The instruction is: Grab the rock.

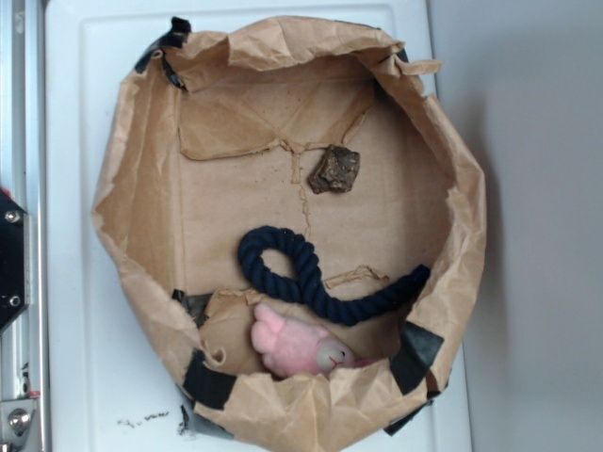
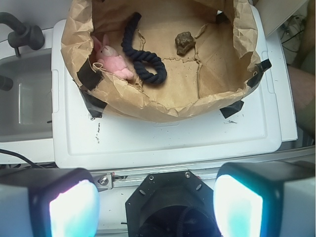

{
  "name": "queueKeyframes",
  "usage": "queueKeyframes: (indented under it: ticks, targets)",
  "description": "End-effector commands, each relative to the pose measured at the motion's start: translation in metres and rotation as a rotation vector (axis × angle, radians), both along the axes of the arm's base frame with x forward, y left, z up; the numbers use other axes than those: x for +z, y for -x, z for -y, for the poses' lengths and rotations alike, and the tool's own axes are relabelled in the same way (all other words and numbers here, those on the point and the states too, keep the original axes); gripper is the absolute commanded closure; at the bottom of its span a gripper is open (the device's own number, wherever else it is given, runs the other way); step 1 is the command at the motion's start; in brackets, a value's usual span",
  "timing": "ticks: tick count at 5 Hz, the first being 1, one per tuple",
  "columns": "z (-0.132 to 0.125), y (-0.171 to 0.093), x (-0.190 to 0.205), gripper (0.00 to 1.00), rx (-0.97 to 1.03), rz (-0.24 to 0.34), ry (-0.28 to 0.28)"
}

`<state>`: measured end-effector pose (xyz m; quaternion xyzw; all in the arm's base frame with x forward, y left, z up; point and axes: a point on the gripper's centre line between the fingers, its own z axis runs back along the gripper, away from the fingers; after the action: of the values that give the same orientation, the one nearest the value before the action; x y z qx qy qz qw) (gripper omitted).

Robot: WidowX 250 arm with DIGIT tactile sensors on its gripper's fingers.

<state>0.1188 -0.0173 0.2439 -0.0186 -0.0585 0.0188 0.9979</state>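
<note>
Rock [image 1: 335, 169] lying flat, long axis slanting, inside crumpled paper bag [image 1: 132, 141], apart from blue rope [image 1: 311, 282] and pink plush toy [image 1: 297, 347], gripper [image 2: 155, 200] released, outside bag.

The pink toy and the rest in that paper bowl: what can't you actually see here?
- Pink toy: its ears, behind the paper rim, exterior view.
- Rope: underside hidden, wrist view.
- Gripper: fingertips run below the frame, wrist view.
- Rock: underside hidden.
</note>
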Motion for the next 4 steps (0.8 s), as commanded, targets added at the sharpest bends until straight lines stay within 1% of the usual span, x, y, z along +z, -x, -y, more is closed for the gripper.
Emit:
queueKeyframes:
  ticks: [1, 2, 3, 4]
  targets:
    - [0.000, 0.000, 0.000, 0.00, 0.000, 0.000, 0.000]
    - [0.019, -0.029, 0.000, 0.00, 0.028, 0.005, 0.006]
    - [0.030, -0.058, -0.006, 0.00, 0.073, -0.001, 0.011]
    - [0.031, -0.080, -0.015, 0.00, 0.122, 0.015, 0.008]
